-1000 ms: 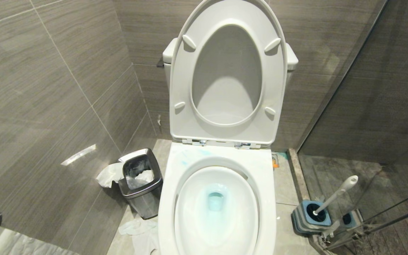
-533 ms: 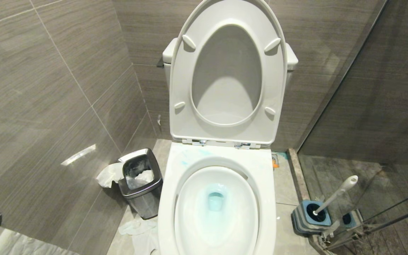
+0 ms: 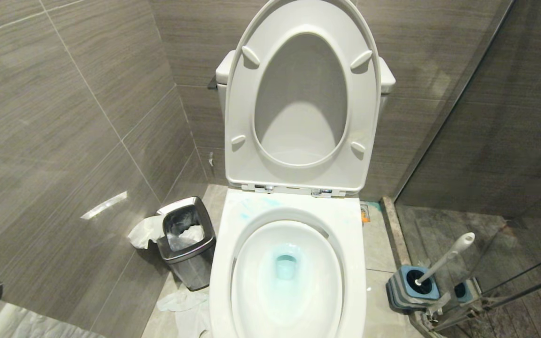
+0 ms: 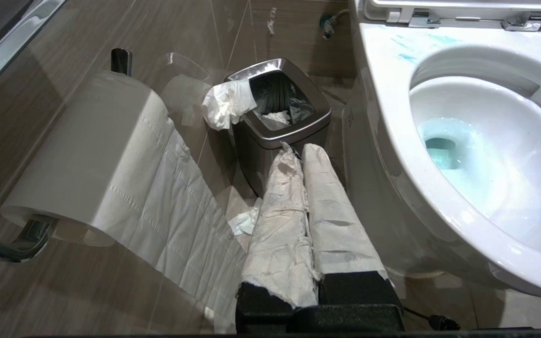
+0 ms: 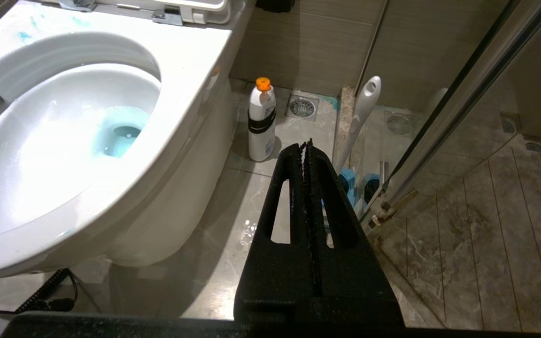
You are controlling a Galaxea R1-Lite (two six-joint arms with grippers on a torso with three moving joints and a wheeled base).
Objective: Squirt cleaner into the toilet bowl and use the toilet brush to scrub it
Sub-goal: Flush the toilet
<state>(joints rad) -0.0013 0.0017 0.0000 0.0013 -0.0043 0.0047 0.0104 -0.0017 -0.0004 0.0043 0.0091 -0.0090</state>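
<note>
- toilet bowl (image 3: 287,281) seat up, water tinted blue; cleaner smears (image 3: 244,215) on back rim.
- toilet brush (image 3: 444,258) sits in its holder (image 3: 411,288) on the floor right of the bowl, by the glass.
- left gripper (image 4: 298,150) fingers closed, paper-wrapped, empty; right gripper (image 5: 307,143) fingers closed, empty.
- Risk: handle stands near the glass, so closed fingers could knock it or clip the door.
- Only the right wrist view clearly shows the orange-capped bottle (image 5: 261,122); only the left clearly shows the toilet roll (image 4: 87,155). The head view shows neither gripper.
</note>
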